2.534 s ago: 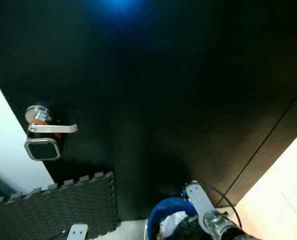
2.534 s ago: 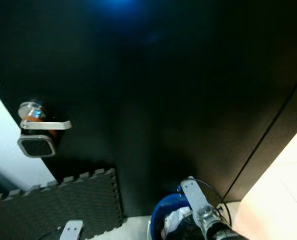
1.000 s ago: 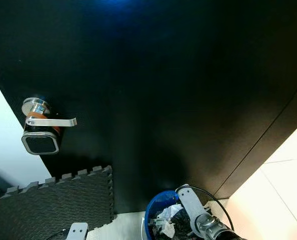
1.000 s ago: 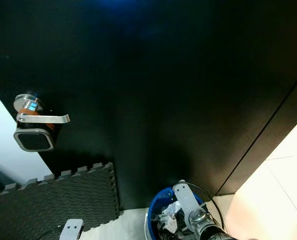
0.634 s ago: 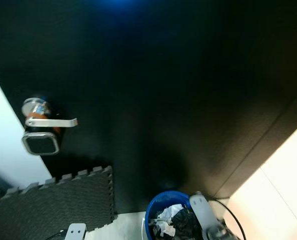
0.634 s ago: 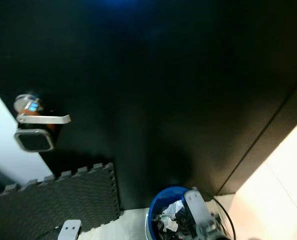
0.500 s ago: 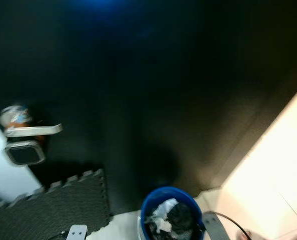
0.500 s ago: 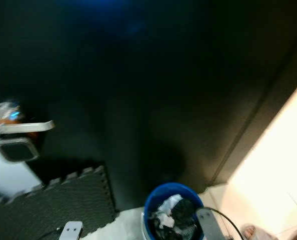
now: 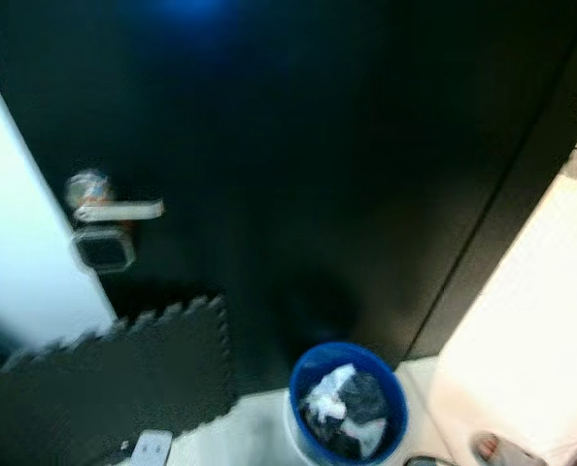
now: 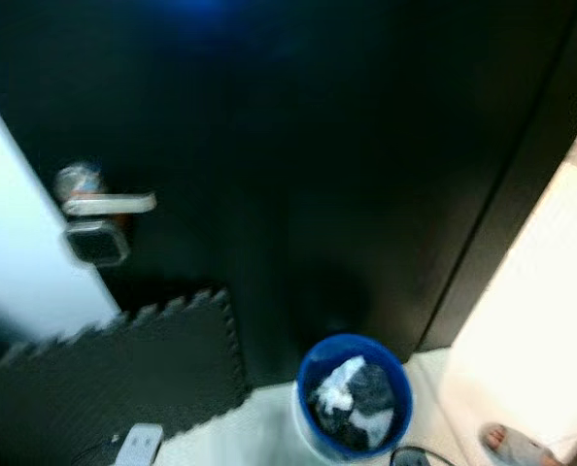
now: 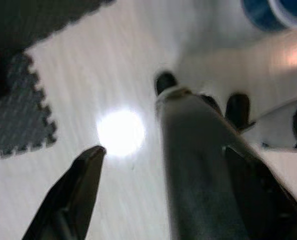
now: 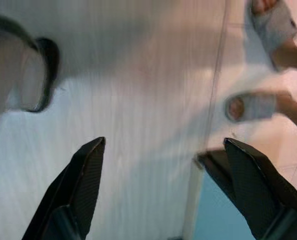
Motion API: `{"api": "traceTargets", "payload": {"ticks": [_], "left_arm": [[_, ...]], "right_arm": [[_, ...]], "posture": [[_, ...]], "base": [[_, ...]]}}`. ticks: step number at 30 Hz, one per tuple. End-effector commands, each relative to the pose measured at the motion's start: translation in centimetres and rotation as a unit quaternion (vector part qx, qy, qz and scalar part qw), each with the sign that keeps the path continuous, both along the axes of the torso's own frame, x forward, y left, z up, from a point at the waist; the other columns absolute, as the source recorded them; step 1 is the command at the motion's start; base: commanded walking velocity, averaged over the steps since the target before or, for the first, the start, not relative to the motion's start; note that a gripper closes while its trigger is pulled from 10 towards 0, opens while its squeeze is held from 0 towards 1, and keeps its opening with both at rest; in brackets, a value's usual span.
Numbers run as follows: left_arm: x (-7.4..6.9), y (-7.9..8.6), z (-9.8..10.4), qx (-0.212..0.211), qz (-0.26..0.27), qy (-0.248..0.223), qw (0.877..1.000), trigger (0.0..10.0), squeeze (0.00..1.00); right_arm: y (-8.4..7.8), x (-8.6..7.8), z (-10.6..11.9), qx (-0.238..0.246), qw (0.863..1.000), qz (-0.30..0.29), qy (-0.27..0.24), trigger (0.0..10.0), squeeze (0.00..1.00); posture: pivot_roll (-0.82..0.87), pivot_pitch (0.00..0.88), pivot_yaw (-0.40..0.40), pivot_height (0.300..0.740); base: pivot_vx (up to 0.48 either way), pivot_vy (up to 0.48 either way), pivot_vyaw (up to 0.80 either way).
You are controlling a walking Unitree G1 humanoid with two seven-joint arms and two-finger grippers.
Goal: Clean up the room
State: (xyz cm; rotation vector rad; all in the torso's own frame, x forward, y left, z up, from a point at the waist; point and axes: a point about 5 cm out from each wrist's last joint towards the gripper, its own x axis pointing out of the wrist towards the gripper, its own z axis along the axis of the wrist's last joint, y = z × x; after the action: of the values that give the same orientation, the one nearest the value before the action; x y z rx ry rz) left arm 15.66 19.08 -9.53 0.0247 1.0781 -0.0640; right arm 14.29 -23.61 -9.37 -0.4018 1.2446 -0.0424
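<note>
Where dark door (image 9: 347, 146) meets floor, blue bin (image 9: 348, 399) holds crumpled trash (image 9: 342, 406).

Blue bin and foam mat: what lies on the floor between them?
A strip of pale floor separates the bin from the mat, seen in the left eye view.

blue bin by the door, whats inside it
The blue bin holds crumpled white paper and a dark, bag-like wad, piled close to the rim. The picture is blurred, and whatever lies beneath that top layer is covered.
</note>
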Motion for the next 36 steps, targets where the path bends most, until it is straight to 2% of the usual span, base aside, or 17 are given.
{"api": "traceTargets", "payload": {"ticks": [1, 8, 15, 18, 26, 36], "left_arm": [[-1.2, -0.4, -0.5, 0.003, -0.013, 0.029, 0.999, 10.0, 0.00], [-1.8, -1.0, -0.8, 0.002, -0.018, 0.035, 0.999, 10.0, 0.00], [-2.4, -1.4, -1.1, 0.000, -0.022, 0.039, 0.999, 10.0, 0.00], [-2.4, -1.5, -1.1, -0.001, -0.023, 0.039, 0.999, 10.0, 0.00], [-0.9, -1.5, -0.6, -0.005, -0.023, 0.025, 0.999, 10.0, 0.00], [-1.1, -1.5, -0.6, -0.009, -0.014, 0.024, 1.000, 10.0, 0.00]], "right_arm": [[0.4, -0.9, -0.4, 0.003, 1.000, -0.001, 0.012, 10.0, 0.00], [0.9, -1.3, -0.6, 0.004, 1.000, 0.004, 0.016, 10.0, 0.00], [0.1, -2.0, -0.7, -0.002, 1.000, 0.009, 0.026, 10.0, 0.00], [0.0, -2.1, -0.7, -0.002, 1.000, 0.010, 0.027, 10.0, 0.00], [0.4, -1.3, -0.5, -0.002, 0.999, 0.023, 0.028, 10.0, 0.00], [1.4, -0.8, -0.6, 0.002, 0.999, 0.033, 0.031, 10.0, 0.00]], "posture": [[0.04, 0.067, -0.014, 0.740], [0.04, 0.069, -0.011, 0.740], [0.04, 0.073, -0.010, 0.740], [0.04, 0.072, -0.009, 0.740], [0.03, 0.067, -0.011, 0.740], [0.03, 0.057, -0.016, 0.740]], "base": [[-0.480, 0.000, 0.00], [-0.480, 0.000, 0.00], [-0.480, 0.000, -0.34], [-0.480, 0.000, -0.70], [-0.480, 0.000, -0.70], [-0.412, 0.000, -0.70]]}}
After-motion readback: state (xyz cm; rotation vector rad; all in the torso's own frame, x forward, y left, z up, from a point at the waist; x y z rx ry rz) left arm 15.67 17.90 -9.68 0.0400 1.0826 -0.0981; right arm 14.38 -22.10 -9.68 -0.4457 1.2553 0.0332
